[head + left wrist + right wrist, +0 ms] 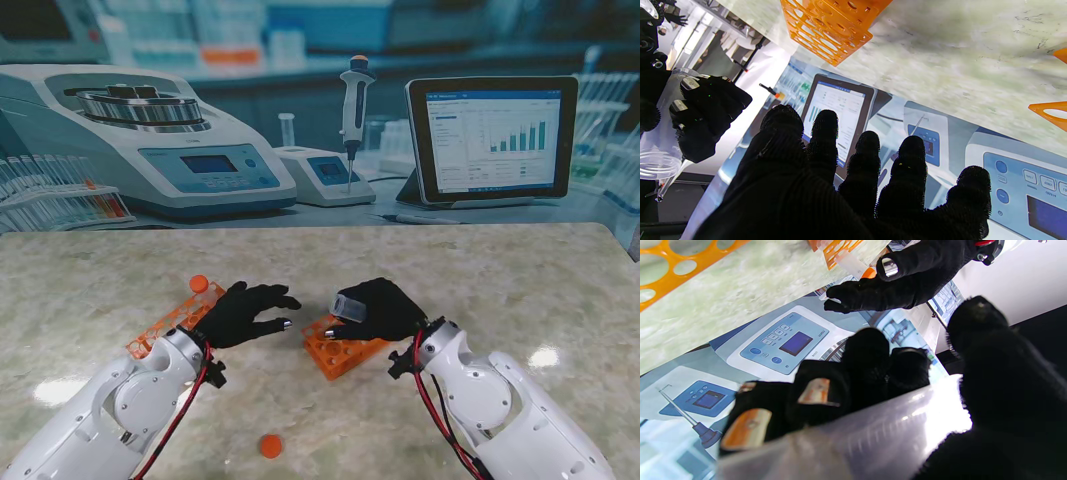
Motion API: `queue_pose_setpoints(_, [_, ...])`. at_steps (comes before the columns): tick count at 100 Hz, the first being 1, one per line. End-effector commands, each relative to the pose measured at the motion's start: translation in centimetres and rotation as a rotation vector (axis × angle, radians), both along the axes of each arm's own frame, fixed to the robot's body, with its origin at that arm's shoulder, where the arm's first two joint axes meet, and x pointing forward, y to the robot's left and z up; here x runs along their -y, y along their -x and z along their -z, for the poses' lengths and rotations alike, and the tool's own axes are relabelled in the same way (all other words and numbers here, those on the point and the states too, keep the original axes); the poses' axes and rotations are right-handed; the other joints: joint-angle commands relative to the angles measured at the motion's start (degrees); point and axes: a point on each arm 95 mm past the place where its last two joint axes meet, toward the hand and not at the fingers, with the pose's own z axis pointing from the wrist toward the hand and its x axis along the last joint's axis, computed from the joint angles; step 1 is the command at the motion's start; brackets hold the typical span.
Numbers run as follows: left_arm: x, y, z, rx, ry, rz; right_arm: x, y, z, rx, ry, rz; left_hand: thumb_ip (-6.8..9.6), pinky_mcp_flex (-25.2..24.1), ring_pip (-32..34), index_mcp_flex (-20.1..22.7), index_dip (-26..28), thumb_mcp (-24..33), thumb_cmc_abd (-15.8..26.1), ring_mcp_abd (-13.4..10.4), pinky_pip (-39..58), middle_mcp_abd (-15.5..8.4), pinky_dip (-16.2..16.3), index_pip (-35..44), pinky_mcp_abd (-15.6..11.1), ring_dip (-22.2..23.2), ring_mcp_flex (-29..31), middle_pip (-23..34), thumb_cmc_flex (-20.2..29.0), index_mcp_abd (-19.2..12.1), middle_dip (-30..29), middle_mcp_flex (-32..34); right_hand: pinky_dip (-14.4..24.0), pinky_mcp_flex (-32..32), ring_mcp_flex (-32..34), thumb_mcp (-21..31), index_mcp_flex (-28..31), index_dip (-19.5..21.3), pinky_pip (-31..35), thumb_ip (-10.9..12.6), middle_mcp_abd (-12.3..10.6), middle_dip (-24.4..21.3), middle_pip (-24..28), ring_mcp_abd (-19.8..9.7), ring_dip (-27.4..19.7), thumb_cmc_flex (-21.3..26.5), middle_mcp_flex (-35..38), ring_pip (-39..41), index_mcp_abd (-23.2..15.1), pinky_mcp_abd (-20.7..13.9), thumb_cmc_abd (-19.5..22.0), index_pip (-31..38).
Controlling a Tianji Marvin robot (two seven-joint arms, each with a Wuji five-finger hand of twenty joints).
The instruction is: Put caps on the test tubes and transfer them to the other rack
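While your right hand [378, 308] grips a clear, uncapped test tube [349, 306] over the near rack [345, 355], your left hand [245, 312] hovers spread, holding nothing — one orange cap [270, 446] loose on the worktop [500, 290]; capping and transfer look undone.

Between the left robot hand [243, 312] and the right robot hand [376, 310] only a narrow strip of bare marbled bench [480, 285] lies open. The left one hangs over the long orange plastic perforated rack [165, 325], fingers spread and empty; the right one is closed round a clear plastic tube [349, 306] above the small orange plastic block rack [341, 351], blocking access to its holes from overhead. An orange round cap [199, 283] sits on a tube in the far end of the long rack, another orange round cap [270, 446] nearer to me between the forearms. The far and right stretches of bench appear unobstructed, though glare hides detail.
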Motion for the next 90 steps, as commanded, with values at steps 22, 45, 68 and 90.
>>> queue_pose_setpoints(22, [0.0, 0.3, -0.2, 0.002, -0.006, 0.011, 0.1, 0.5, 0.7, -0.018, -0.045, -0.023, -0.22, -0.76, 0.04, 1.14, 0.39, -1.14, 2.48, -0.14, -0.59, -0.08, 1.21, -0.77, -0.89, 0.84, 0.65, -0.59, -0.09, -0.39, 0.66, 0.95, 3.16, 4.80, 2.22, 10.80, 9.29, 8.76, 18.27, 7.28, -3.29, 1.54, 9.16, -8.13, 5.79, 3.90, 3.13, 14.04, -1.66, -7.51, -1.83, 7.84])
queue_pose_setpoints(45, [-0.2, 0.9, -0.3, 0.002, -0.022, 0.017, 0.4, 1.4, 0.9, -0.034, -0.087, -0.036, -0.18, -0.44, 0.58, 1.21, 0.38, -1.07, 2.10, -0.94, -0.40, -0.02, 1.27, -0.78, -0.83, 1.15, 1.41, -0.23, 0.21, -0.22, 0.88, 1.66, 3.08, 4.69, 2.21, 17.13, 9.12, 10.92, 18.39, 13.65, -2.59, 1.80, 10.61, -7.44, 5.61, 3.36, 3.12, 14.04, 1.54, -6.31, -3.29, 10.49])
queue_pose_setpoints(68, [-0.4, 2.0, -0.3, -0.011, -0.054, 0.035, 0.5, 2.4, 1.5, -0.039, -0.139, -0.017, -0.18, 1.64, 2.63, 2.65, 1.42, -0.93, 1.39, -1.21, 3.82, -0.09, 3.62, 0.31, -1.03, 3.66, 4.19, 1.41, 1.46, 1.02, 3.73, 4.11, 3.08, 4.69, 2.21, 16.84, 8.49, 11.23, 18.37, 14.13, -2.25, 1.82, 10.44, -7.42, 5.51, 3.60, 3.08, 14.08, 2.08, -6.09, -3.00, 10.71])
queue_pose_setpoints(90, [-0.6, 3.4, 0.0, -0.020, -0.099, 0.068, 0.7, 3.0, 2.3, -0.053, -0.161, 0.010, 0.18, 5.27, 6.77, 1.39, 11.62, -0.30, -1.04, -3.42, 17.33, -0.87, 11.68, 4.42, -2.27, 10.56, 7.77, 4.30, 3.12, 3.77, 10.60, 5.16, 3.09, 4.69, 2.20, 16.09, 8.13, 11.38, 18.37, 13.87, -2.23, 1.86, 10.31, -7.42, 5.47, 3.95, 3.07, 14.10, 2.22, -6.08, -2.52, 10.68])
